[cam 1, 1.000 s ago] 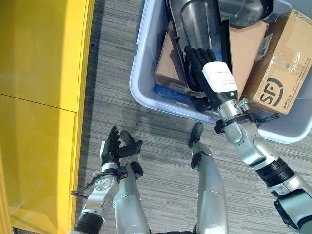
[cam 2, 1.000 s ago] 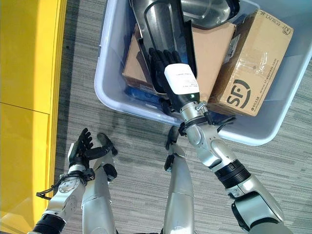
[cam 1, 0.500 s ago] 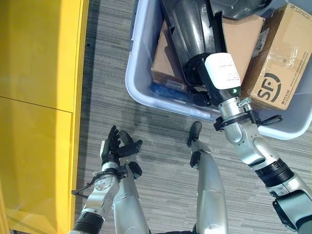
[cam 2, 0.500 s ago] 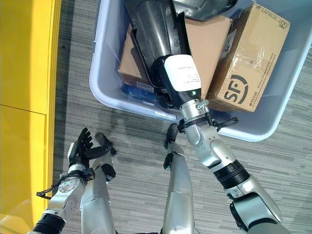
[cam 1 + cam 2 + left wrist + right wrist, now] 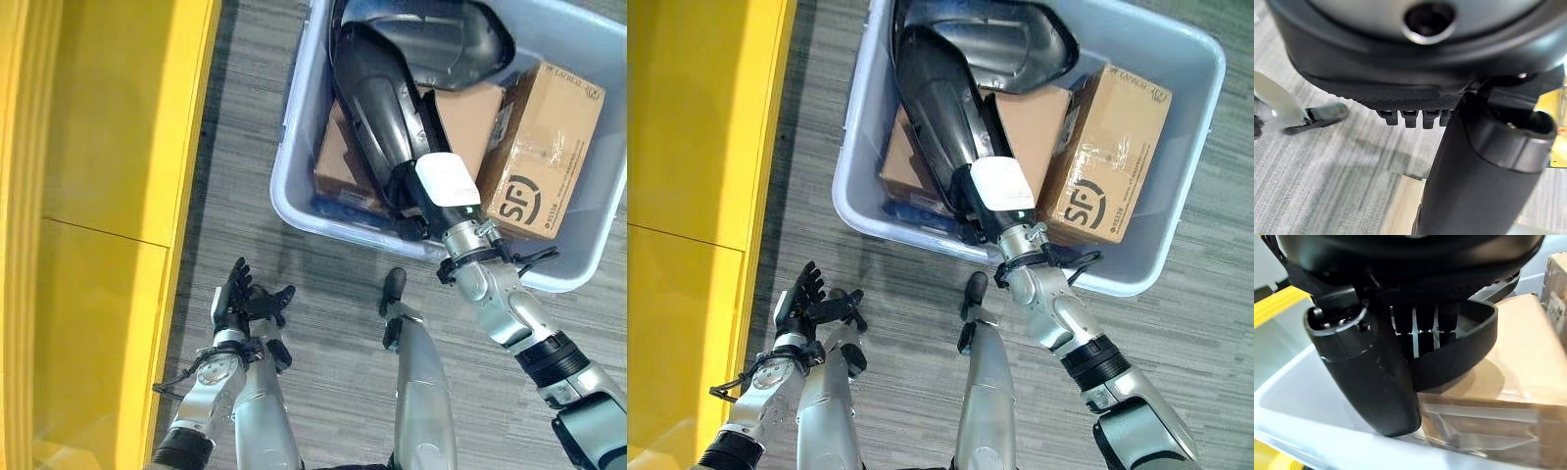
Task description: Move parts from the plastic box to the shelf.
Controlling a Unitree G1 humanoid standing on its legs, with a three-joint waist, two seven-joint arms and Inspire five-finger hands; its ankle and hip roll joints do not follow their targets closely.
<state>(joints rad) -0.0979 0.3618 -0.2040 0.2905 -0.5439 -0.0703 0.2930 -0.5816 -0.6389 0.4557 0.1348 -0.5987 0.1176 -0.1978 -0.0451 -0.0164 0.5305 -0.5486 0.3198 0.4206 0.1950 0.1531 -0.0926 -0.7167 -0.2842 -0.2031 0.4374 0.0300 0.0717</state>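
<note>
A pale grey plastic box [image 5: 294, 117] stands on the floor, with a long black moulded part [image 5: 377, 88] lying in it lengthwise. My right hand [image 5: 443, 184] reaches over the box's near rim and is shut on the near end of that part. In the right wrist view its fingers [image 5: 1422, 328] curl behind the part's black edge [image 5: 1459, 350] and the thumb [image 5: 1371, 367] lies in front. My left hand [image 5: 240, 299] hangs open and holds nothing low over the carpet, beside the yellow shelf [image 5: 108, 147].
A second black shell part [image 5: 441, 39] lies at the box's far left. A flat cardboard box [image 5: 470, 108] lies under the long part, and a printed carton [image 5: 544, 147] leans at the right. Grey carpet runs between box and shelf.
A second ago my right hand's fingers lay spread on the long black part; they have since closed round its near end. The whole view has shifted. The left hand has risen a little.
</note>
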